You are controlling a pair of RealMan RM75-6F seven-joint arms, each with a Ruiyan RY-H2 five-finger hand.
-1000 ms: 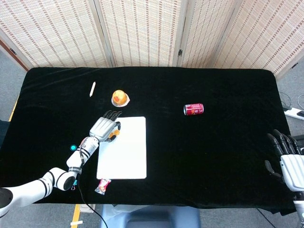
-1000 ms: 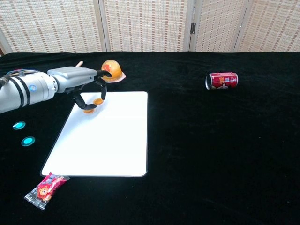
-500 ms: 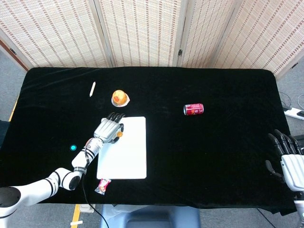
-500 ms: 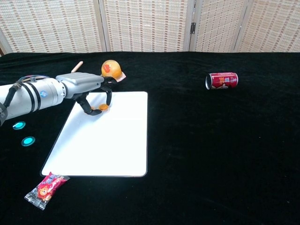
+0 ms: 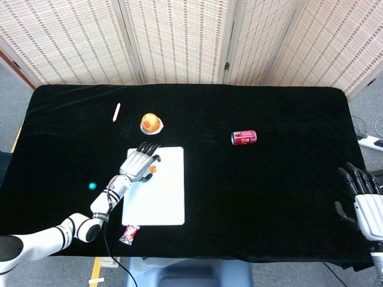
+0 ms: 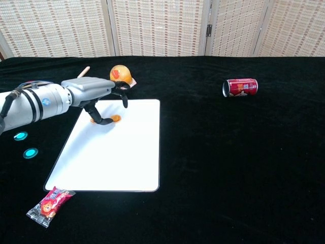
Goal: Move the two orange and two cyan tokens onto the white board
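The white board (image 6: pixel 114 157) (image 5: pixel 157 194) lies on the black cloth. One orange token (image 6: pixel 116 118) (image 5: pixel 153 169) rests on the board's far left part, just beside my left hand's thumb. A second orange token (image 6: pixel 93 120) peeks out from under that thumb at the board's edge. My left hand (image 6: pixel 99 94) (image 5: pixel 139 162) is down at that corner, fingers spread, holding nothing. Two cyan tokens (image 6: pixel 20 135) (image 6: pixel 30 152) lie on the cloth left of the board; the head view shows only one cyan token (image 5: pixel 91 186). My right hand (image 5: pixel 359 197) stays far right with its fingers apart and empty.
A red can (image 6: pixel 240 87) lies on its side at the back right. An orange jelly cup sits just behind the board, with a pale stick (image 5: pixel 116 112) to its left. A snack packet (image 6: pixel 50 205) lies off the board's near left corner.
My left hand carried an orange token a little further onto the board and let it go; its fingers have spread. The right hand has not moved.
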